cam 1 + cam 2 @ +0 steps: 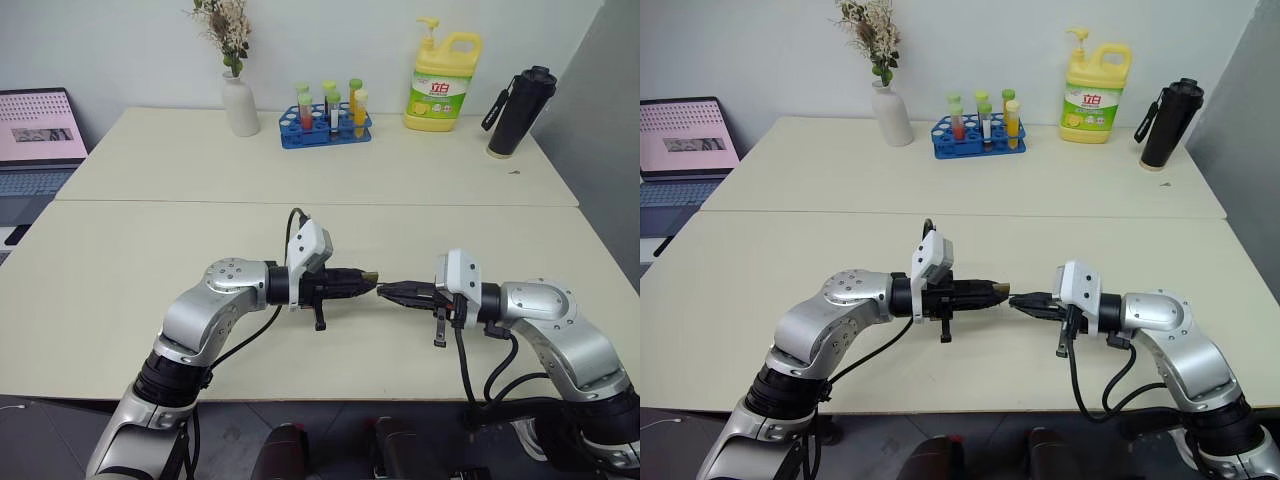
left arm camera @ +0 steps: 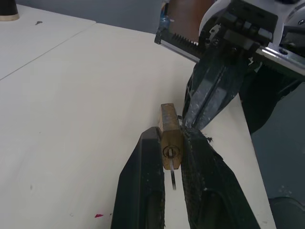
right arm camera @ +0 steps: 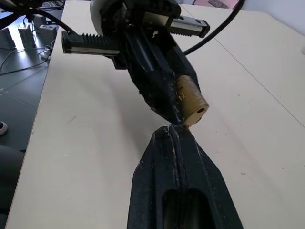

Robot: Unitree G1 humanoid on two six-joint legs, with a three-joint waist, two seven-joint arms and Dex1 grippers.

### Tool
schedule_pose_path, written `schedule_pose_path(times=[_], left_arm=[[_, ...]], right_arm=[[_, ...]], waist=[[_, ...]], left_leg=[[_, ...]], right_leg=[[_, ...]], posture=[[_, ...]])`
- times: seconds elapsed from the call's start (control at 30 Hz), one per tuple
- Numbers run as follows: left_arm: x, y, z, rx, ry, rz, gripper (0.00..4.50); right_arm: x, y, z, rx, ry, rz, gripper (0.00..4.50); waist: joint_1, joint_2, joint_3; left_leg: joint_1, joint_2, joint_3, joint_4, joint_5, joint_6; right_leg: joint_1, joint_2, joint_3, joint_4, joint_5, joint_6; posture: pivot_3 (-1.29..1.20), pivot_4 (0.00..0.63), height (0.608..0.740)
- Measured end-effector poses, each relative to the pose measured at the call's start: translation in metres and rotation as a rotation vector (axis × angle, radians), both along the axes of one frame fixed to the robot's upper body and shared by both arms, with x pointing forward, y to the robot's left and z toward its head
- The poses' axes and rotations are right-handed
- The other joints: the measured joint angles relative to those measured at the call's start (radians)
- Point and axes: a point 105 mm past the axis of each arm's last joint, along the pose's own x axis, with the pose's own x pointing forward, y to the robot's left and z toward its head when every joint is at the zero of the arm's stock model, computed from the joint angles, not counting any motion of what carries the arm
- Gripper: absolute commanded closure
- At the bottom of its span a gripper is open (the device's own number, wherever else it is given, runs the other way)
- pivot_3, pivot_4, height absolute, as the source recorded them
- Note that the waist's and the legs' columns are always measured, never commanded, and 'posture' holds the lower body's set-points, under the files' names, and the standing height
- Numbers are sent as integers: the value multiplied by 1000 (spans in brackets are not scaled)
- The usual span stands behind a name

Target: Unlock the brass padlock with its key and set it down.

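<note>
My left gripper is shut on the brass padlock, which is clamped by its sides between the two black fingers above the table. The padlock's keyhole end faces the left wrist, and the thin silvery key sticks out of it. My right gripper points at the left one. It is shut, and its tips meet the padlock's far end. A sliver of silver shackle shows there. Whether the right tips pinch it I cannot tell.
The cream table has a seam across its middle. At the back stand a white vase with dried flowers, a blue rack of test tubes, a yellow detergent bottle and a black flask. A laptop sits off to the left.
</note>
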Motion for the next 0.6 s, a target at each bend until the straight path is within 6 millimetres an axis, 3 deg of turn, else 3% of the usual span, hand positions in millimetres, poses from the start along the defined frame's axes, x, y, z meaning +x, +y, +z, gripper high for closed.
schedule_pose_path(times=[0.4, 0.6], left_arm=[[-1, 1, -1, -13, 53, 6, 4342], [18, 13, -24, -3, 252, 178, 4342]], right_arm=[[-1, -6, -14, -54, 2, 4, 4500], [-14, -18, -19, -122, 7, 31, 4500]], waist=[[0, 0, 0], [0, 0, 0]], left_leg=[[0, 0, 0, 0, 0, 0], [0, 0, -1, 0, 0, 0]], right_leg=[[0, 0, 0, 0, 0, 0], [0, 0, 0, 0, 0, 0]], posture=[[0, 150, 740], [0, 150, 740]])
